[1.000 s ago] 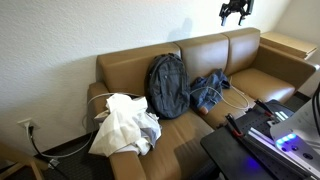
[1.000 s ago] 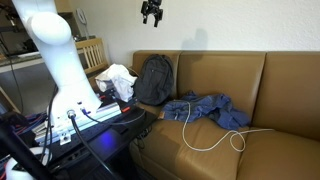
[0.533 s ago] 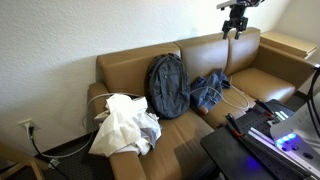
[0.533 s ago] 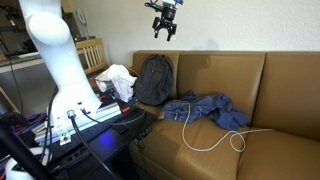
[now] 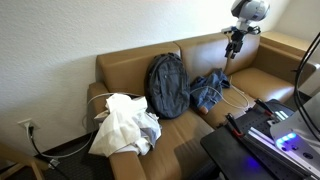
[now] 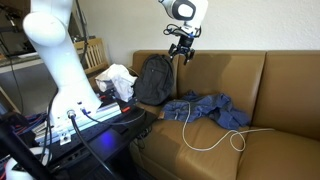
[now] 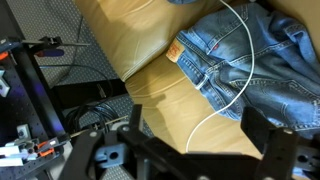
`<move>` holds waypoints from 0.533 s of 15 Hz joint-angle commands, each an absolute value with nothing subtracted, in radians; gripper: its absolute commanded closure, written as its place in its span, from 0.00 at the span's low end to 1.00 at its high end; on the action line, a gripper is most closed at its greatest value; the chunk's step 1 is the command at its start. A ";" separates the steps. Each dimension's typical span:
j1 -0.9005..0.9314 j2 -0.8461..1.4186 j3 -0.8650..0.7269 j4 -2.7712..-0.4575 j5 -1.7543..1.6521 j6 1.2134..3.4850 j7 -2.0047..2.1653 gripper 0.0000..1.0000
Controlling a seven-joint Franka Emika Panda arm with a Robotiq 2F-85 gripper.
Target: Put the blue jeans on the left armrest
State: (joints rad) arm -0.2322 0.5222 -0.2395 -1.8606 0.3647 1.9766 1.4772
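Note:
The blue jeans (image 5: 209, 90) lie crumpled on the brown sofa's seat, right of the dark backpack; they also show in an exterior view (image 6: 208, 107) and at the top right of the wrist view (image 7: 245, 60). A white cable (image 7: 232, 70) runs across them. My gripper (image 5: 232, 45) hangs in the air above and slightly in front of the jeans, seen too in an exterior view (image 6: 182, 53). In the wrist view its two fingers (image 7: 200, 135) are spread wide apart with nothing between them. The armrest with white clothes (image 5: 125, 125) is at the sofa's far end.
A dark backpack (image 5: 167, 85) stands upright against the sofa back (image 6: 240, 70). A black equipment stand with cables (image 5: 255, 140) sits in front of the sofa. A wooden side table (image 5: 288, 44) is beside the other armrest.
My gripper has come down from near the ceiling toward the sofa, and now hangs in front of the backrest, above the seat. The jeans have not moved.

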 commanded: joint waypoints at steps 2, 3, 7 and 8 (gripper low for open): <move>-0.208 0.543 -0.252 -1.840 0.325 1.990 1.530 0.00; -0.200 0.597 -0.263 -1.806 0.324 2.017 1.607 0.00; -0.269 0.816 -0.239 -1.685 0.448 2.108 1.749 0.00; -0.284 0.873 -0.236 -1.651 0.471 2.126 1.782 0.00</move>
State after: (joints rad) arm -0.2382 0.7064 -0.2467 -1.7716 0.4062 2.0829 1.7059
